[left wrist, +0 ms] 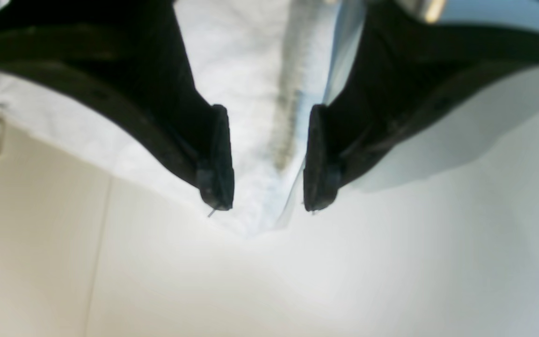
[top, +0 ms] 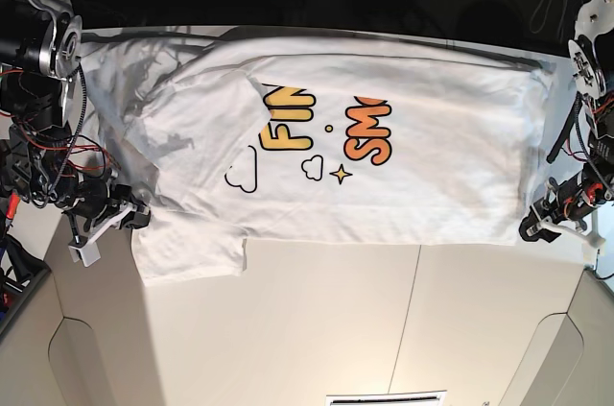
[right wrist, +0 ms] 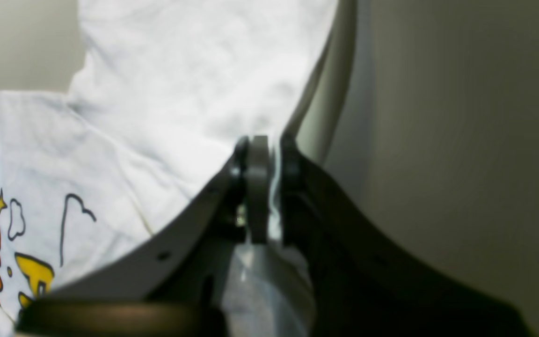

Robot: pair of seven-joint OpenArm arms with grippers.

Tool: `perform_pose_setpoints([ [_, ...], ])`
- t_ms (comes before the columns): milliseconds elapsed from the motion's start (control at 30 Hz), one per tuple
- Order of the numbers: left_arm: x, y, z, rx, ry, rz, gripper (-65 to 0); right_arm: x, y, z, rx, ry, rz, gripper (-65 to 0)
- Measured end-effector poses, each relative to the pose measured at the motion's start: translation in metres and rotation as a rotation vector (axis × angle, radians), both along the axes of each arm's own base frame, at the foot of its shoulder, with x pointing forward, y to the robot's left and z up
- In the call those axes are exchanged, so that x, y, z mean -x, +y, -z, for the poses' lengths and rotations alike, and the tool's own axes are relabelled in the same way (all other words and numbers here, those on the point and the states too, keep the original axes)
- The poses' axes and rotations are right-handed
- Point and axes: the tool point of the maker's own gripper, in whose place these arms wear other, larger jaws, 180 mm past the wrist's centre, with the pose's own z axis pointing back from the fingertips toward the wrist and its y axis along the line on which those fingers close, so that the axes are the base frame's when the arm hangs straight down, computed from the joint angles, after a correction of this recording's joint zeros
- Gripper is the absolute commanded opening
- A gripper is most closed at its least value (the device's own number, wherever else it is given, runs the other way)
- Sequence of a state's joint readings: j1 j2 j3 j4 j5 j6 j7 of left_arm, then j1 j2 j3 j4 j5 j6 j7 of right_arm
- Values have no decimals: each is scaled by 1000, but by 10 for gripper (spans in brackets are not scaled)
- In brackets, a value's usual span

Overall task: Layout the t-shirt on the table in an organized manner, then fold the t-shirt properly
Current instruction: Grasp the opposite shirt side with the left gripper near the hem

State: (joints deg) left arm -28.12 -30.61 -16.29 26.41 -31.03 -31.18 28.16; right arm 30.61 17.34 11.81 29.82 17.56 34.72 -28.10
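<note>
**Shirt spread print-up, one corner pinched, other let go**

T-shirt (top: 384,176) lies across the far half of the worktop (top: 384,320), print facing up, mostly flat. One sleeve area is folded over and rumpled on the base view's left.

Right tool (right wrist: 269,154): closed, a thin edge of white cloth pinched between its pads. Left tool (left wrist: 268,159): pads parted, cloth edge between them but not clamped.

Judgement: still the laying-out stage. Best done by pulling the pinched edge outward, low over the surface, so the rumpled sleeve flattens without dragging the whole shirt.

Cloth is soft, matte, creased cotton; worktop smooth, off-white, with a thin seam.
</note>
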Motion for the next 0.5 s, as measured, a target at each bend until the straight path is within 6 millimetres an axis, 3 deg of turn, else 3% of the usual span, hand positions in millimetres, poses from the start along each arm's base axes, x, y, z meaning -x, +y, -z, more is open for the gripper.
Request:
perform_pose_setpoints([
  [200,-1,-20,15,-56,36,56,-365,0,0,0,-1,-1,0,-650],
  [400,-5,-26,17,-79,32,71,-369,0,0,0,-1,0,0,-650],
  [500,-5,-26,17,-81,34,72,-487,0,0,0,-1,0,0,-650],
])
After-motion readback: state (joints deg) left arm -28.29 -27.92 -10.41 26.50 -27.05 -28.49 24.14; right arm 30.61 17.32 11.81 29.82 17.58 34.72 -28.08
